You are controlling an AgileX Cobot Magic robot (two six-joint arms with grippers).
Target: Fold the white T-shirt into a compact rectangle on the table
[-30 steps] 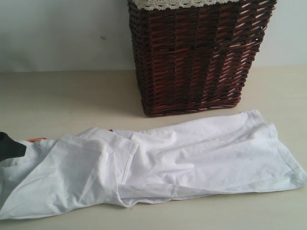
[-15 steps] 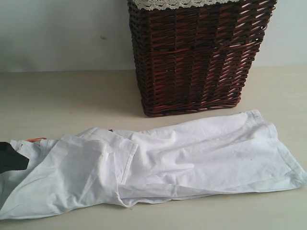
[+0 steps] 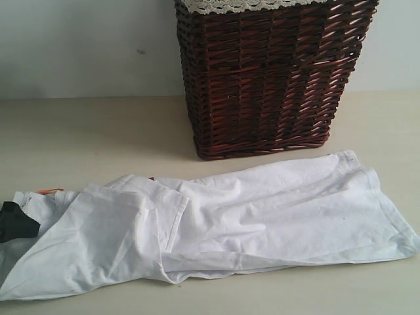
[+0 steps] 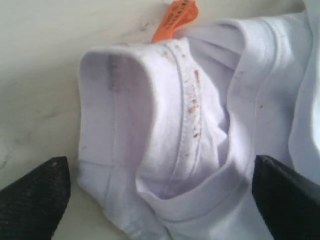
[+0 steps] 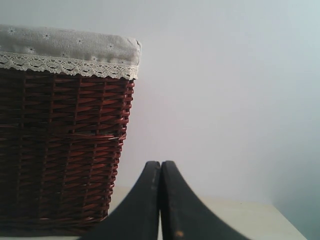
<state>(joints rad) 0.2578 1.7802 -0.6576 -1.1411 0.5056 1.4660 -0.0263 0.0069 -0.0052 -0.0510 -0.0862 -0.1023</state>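
The white T-shirt (image 3: pixel 249 216) lies as a long, loosely folded band across the table (image 3: pixel 92 138), hem end to the right, with a sleeve flap folded over near the middle. Its collar (image 4: pixel 185 125) and the small orange neck tag (image 4: pixel 176 17) are at the left end. My left gripper (image 4: pixel 160 200) is open over the collar, one black finger (image 4: pixel 35 200) on the table side and the other over the cloth; nothing is pinched. In the exterior view only a dark piece of it (image 3: pixel 16 223) shows at the left edge. My right gripper (image 5: pixel 160 200) is shut on nothing, raised and away from the shirt.
A tall dark brown wicker basket (image 3: pixel 272 79) with a lace-edged cloth lining (image 5: pixel 65 50) stands just behind the shirt's middle. A pale wall (image 3: pixel 79 46) closes the back of the table. Bare table lies to the left of the basket.
In the exterior view the left gripper's dark finger has dropped lower, uncovering more of the collar. The shirt and the right gripper have not moved.
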